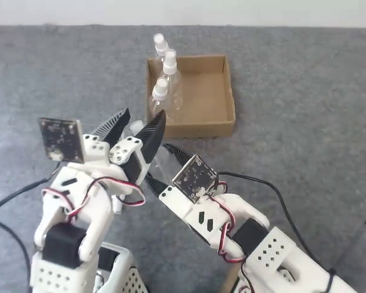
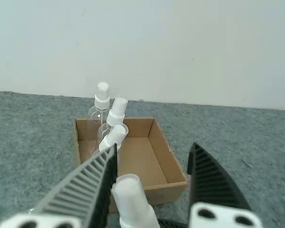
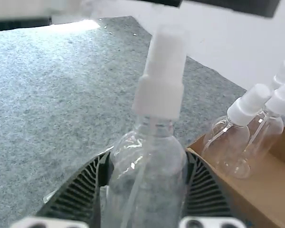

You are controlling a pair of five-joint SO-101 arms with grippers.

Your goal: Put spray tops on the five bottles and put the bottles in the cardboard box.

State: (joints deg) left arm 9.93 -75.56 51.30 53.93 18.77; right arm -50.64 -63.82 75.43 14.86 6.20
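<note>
My right gripper (image 1: 160, 163) (image 3: 145, 190) is shut on the body of a clear bottle (image 3: 147, 161), holding it upright in front of the cardboard box (image 1: 216, 91). A white spray top (image 3: 161, 76) (image 2: 130, 199) (image 1: 136, 127) sits on that bottle's neck. My left gripper (image 1: 144, 114) (image 2: 154, 147) is open above it, its black fingers (image 2: 92, 180) on either side of the spray top. Three bottles with spray tops (image 1: 160, 91) (image 2: 115, 114) (image 3: 232, 142) stand along the left side of the box (image 2: 142, 156).
The grey felt mat (image 1: 305, 91) covers the table on all sides of the box. Black cables (image 1: 274, 189) trail beside the right arm and past the left arm's base. A white wall (image 2: 180, 47) rises behind the box.
</note>
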